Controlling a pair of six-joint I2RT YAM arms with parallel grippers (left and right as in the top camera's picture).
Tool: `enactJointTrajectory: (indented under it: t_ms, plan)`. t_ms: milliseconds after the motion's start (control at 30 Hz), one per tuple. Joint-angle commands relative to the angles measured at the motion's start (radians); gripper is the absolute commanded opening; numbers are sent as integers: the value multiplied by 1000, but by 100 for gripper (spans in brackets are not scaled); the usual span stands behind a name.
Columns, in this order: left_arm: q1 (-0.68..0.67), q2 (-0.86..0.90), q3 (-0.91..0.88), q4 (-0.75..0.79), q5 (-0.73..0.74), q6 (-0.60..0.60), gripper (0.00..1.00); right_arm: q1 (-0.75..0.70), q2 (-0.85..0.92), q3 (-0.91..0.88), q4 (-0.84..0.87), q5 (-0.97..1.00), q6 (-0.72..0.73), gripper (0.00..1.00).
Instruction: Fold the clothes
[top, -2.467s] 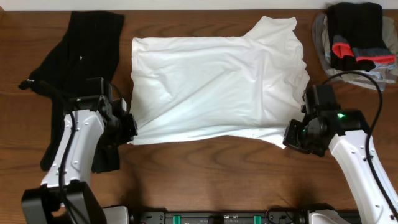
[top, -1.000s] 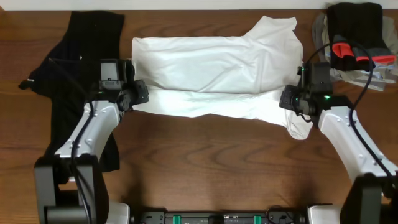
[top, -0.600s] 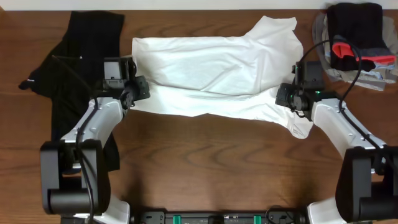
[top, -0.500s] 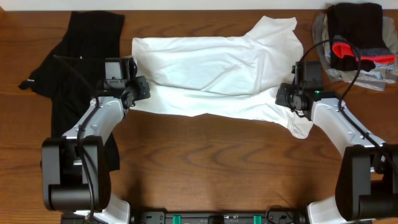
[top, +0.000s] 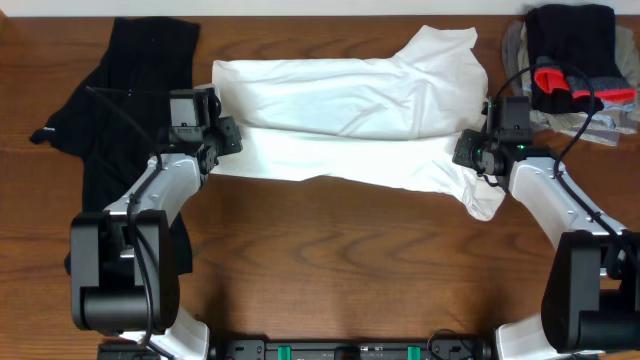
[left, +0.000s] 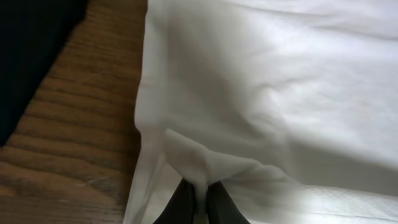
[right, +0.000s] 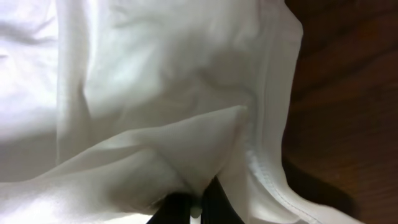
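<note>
The white T-shirt (top: 350, 110) lies across the back middle of the table, its front edge lifted and doubled back over itself. My left gripper (top: 222, 138) is shut on the shirt's left hem; in the left wrist view its dark fingers (left: 183, 202) pinch a peak of white fabric (left: 261, 99). My right gripper (top: 468, 152) is shut on the shirt's right edge, and the right wrist view shows a fold of white cloth (right: 155, 93) clamped between its fingers (right: 214, 202). A sleeve hangs below the right gripper. A long black garment (top: 120, 110) lies loose at the left.
A pile of dark, grey and red clothes (top: 570, 60) sits at the back right corner. The black garment runs down the left side under my left arm. Bare wood (top: 340, 270) lies in front of the shirt.
Both grippers have carried the shirt's front edge toward the back, to about its middle. Over the last half second the right gripper shifted slightly right, pulling the fold tauter.
</note>
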Motion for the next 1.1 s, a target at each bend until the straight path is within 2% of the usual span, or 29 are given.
enactJointTrajectory:
  t_ms: [0, 133, 167, 200, 233, 267, 300, 333, 367, 567, 667, 767, 900, 1067]
  plan:
    - [1, 11, 8, -2, -51, -1, 6, -10, 6, 18, 10, 7, -20, 1]
    - [1, 11, 8, -2, -53, -1, 6, -10, 7, 18, 10, 7, -20, 2]
    - [1, 11, 8, -2, -53, -1, 8, -10, 7, 18, 11, 6, -20, 6]
    - [1, 11, 8, -3, -53, -1, 24, -11, 7, 18, 11, 7, -20, 19]
    - [1, 11, 8, -4, -53, -1, 44, -11, 7, 18, 12, 7, -21, 40]
    - [1, 11, 8, -5, -53, -1, 63, -11, 7, 18, 13, 6, -27, 55]
    - [2, 11, 8, -5, -54, 0, 80, -11, 6, 19, 13, 6, -29, 64]
    - [4, 10, 8, -5, -54, 0, 91, -11, 2, 23, 8, 2, -37, 68]
    - [9, 3, 8, -5, -54, 0, 98, -11, -2, 32, 0, -9, -49, 70]
    - [58, -113, 69, -120, -53, -1, 98, -17, -77, 246, -232, -20, -115, 75]
    - [69, -177, 163, -265, -52, 2, 98, -17, -84, 421, -393, -43, -142, 77]
    - [66, -181, 323, -459, -30, 65, 98, -16, -68, 578, -513, -72, -172, 78]
    - [64, -133, 505, -586, -23, 112, 98, -16, -20, 707, -561, -85, -219, 80]
    - [64, -6, 666, -592, -18, 140, 98, -14, 99, 799, -560, -121, -264, 80]
